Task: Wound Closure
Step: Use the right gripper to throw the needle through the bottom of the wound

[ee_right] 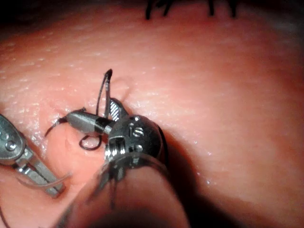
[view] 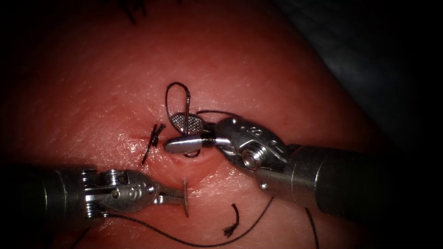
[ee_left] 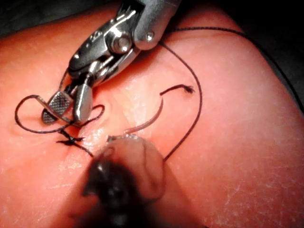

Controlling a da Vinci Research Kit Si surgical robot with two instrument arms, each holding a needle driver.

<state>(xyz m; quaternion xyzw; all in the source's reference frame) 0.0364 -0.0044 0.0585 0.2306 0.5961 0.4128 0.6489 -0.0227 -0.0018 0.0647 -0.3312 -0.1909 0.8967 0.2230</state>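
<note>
My left tool sits below the cut, its jaws shut on the curved needle. The needle is held near one end and passes through the tissue. Above it my right tool comes in from the right with its jaws open over the cut. A dark thread loop lies across its ridged upper jaw. A tied knot with short dark ends sits just left of these jaws. In the right wrist view the right tool stands open with the loop around it, and the left tool is beside it.
Long thread trails from the left tool along the bottom and up toward the right shaft. A loose cut thread end with a frayed tip lies below the right tool. Dark stitch ends show at the far top.
</note>
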